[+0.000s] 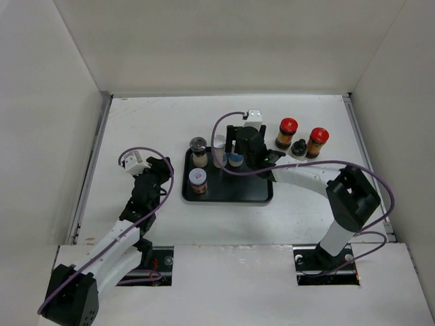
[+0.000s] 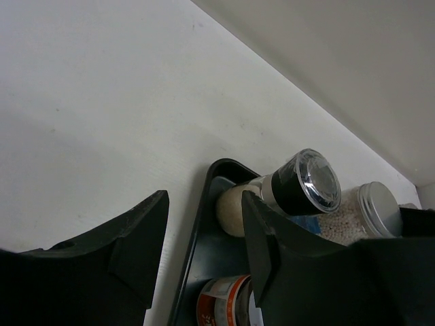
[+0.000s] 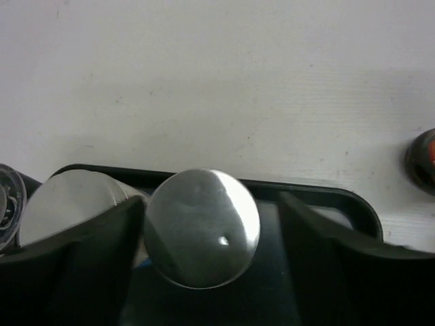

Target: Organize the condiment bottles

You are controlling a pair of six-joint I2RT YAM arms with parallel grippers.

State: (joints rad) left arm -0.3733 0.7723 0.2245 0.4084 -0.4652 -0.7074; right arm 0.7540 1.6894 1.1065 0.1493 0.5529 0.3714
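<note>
A black tray (image 1: 228, 193) holds several condiment bottles. A beige-filled jar with a clear cap (image 1: 198, 151) (image 2: 299, 183) stands at its back left, next to a white-capped jar (image 1: 219, 149) (image 3: 68, 204). A red-labelled jar (image 1: 198, 180) (image 2: 221, 302) stands in front of them. My right gripper (image 1: 239, 157) (image 3: 212, 200) is open around a silver-capped jar (image 3: 202, 227) in the tray; its left finger is at the cap and the right finger stands apart. My left gripper (image 1: 163, 178) (image 2: 204, 197) hangs open and empty beside the tray's left edge.
Right of the tray, on the white table, stand two brown bottles with red caps (image 1: 287, 132) (image 1: 317, 141) and a small black-capped one (image 1: 298, 147) between them. White walls close in the table at the back and on both sides.
</note>
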